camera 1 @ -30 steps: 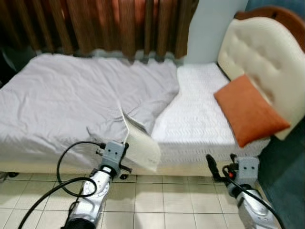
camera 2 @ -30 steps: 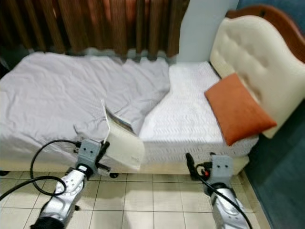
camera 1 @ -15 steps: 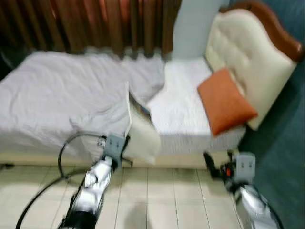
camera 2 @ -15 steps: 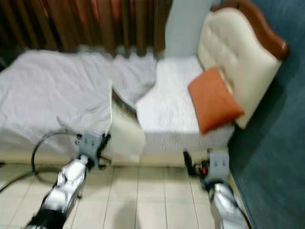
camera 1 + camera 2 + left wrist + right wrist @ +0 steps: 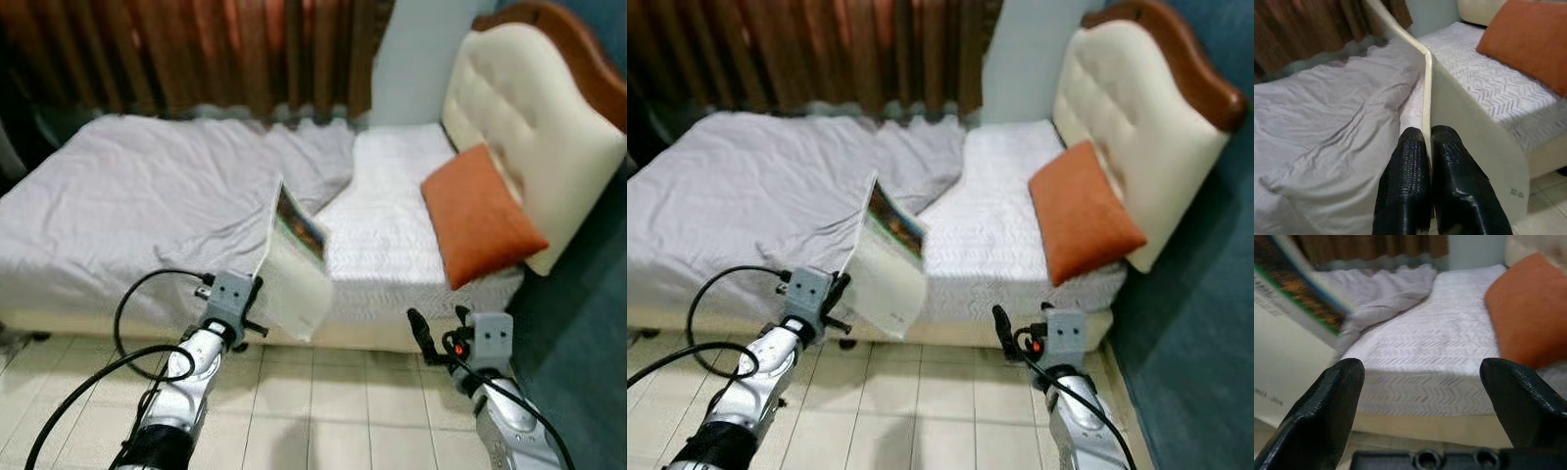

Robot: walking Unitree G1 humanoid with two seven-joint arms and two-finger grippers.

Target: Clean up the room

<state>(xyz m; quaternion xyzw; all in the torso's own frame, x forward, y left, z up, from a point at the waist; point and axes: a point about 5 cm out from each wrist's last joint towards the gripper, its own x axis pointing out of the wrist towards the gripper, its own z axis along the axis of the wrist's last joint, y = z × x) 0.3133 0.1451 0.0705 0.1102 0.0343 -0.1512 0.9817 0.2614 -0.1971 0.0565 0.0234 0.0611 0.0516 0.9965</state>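
Room, tidying in progress; judged early to midway.

1. Bed (image 5: 392, 225): white mattress bare on the headboard side; a rumpled grey sheet (image 5: 127, 206) covers the rest and is not pulled straight. Still to do, by the look of it.

2. Headboard (image 5: 534, 117): cream, tufted, wood-rimmed. No action needed.

3. Orange pillow (image 5: 480, 220): leaning against the headboard at the mattress edge, tilted. May need squaring.

4. Book (image 5: 294, 264): large, thin, cream cover, a colourful printed page showing along its upper edge, small print near one corner in the left wrist view. Picked up, not yet put away. Held upright and tilted in the air, in front of the bed's near edge above the tiled floor (image 5: 333, 411). Bent, with a fold across it.

5. Left gripper (image 5: 1426, 142): jaws pressed together on the book's lower edge, one finger on each face.

6. Right gripper (image 5: 436, 328): low before the bed's near edge, below the pillow; jaws spread wide, holding nothing.
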